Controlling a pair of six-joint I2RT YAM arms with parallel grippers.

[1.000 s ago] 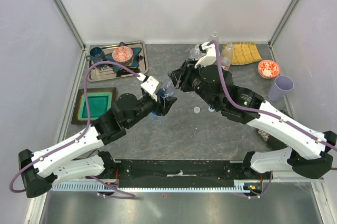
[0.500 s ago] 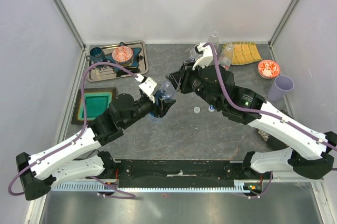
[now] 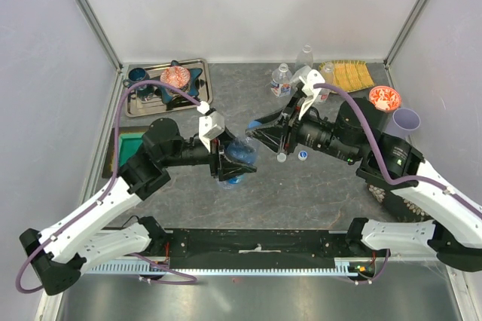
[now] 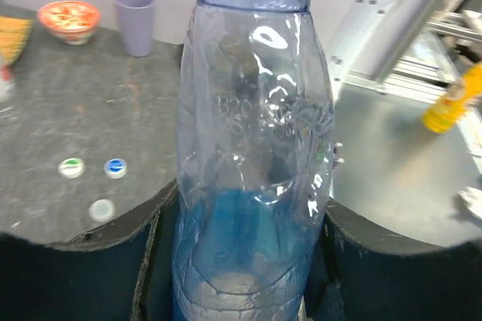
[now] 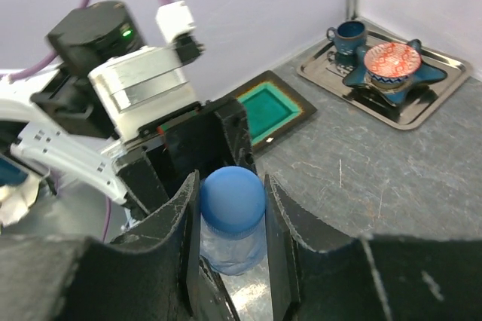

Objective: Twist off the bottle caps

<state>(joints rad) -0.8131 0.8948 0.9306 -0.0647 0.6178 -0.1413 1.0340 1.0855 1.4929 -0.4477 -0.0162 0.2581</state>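
Observation:
My left gripper (image 3: 230, 161) is shut on the lower body of the blue-tinted bottle (image 3: 241, 152) and holds it above the table's middle; the bottle fills the left wrist view (image 4: 252, 148). My right gripper (image 3: 256, 128) is closed around its blue cap (image 5: 232, 194), with a finger (image 5: 175, 223) on each side. At the back stand a clear bottle with a blue-white label (image 3: 281, 80) and a plain clear one (image 3: 304, 57). A clear bottle (image 3: 325, 78) is partly hidden behind the right arm.
Three loose caps lie on the table (image 4: 71, 167) (image 4: 114, 167) (image 4: 101, 209). A lilac cup (image 3: 405, 121), red bowl (image 3: 384, 98) and yellow cloth (image 3: 352, 74) are at the back right. A metal tray (image 3: 151, 104) and green square dish (image 3: 135, 149) are at the left.
The right arm drew back to the right and rose, uncovering the back bottles. The left gripper carried the blue bottle a little nearer. The right fingers now sit around the cap.

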